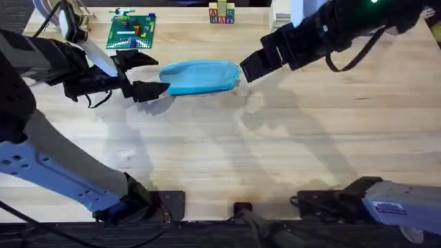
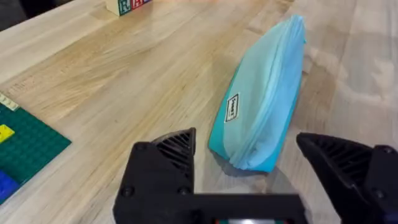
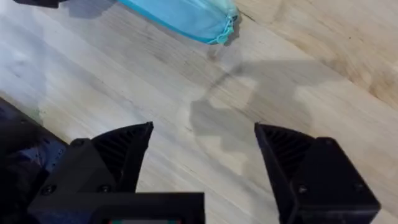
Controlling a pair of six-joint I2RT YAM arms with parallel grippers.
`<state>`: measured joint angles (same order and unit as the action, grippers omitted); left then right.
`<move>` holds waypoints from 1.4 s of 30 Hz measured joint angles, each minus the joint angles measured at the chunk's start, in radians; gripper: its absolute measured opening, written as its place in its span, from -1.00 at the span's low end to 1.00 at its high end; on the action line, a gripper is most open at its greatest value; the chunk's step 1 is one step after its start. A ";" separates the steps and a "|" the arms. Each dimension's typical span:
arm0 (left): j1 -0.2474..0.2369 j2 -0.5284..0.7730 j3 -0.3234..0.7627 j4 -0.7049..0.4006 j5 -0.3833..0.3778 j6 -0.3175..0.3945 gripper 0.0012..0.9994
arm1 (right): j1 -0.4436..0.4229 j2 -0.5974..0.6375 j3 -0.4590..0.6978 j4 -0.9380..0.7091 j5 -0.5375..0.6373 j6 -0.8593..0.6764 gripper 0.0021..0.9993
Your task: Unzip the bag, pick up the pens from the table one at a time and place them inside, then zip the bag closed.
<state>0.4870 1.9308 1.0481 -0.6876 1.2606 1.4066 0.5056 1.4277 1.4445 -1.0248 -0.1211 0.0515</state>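
Observation:
The light blue bag (image 1: pixel 200 76) lies lengthwise on the table (image 1: pixel 275 151), its zipper seam along the top looking shut. My left gripper (image 1: pixel 146 74) is open at the bag's left end. In the left wrist view that end of the bag (image 2: pixel 264 99) sits between the spread black fingers (image 2: pixel 168 155) of the left gripper (image 2: pixel 249 168). My right gripper (image 1: pixel 247 71) hovers at the bag's right end. It is open (image 3: pixel 202 155) over bare wood, with the bag's tip (image 3: pixel 186 12) and zipper pull (image 3: pixel 227 30) just beyond it. The pens are out of view.
A green baseplate (image 1: pixel 131 31) with small bricks lies at the back left, also seen as a green baseplate corner (image 2: pixel 25 149) in the left wrist view. Alphabet blocks (image 1: pixel 222 14) stand at the back centre. Broad open wood lies in front of the bag.

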 joint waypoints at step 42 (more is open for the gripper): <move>0.003 -0.803 0.000 -0.396 -0.367 -0.339 0.99 | 0.000 0.000 0.000 0.000 0.000 0.001 0.99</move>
<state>0.4904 1.1278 1.0481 -1.0837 0.8933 1.0672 0.5056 1.4281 1.4445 -1.0248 -0.1211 0.0528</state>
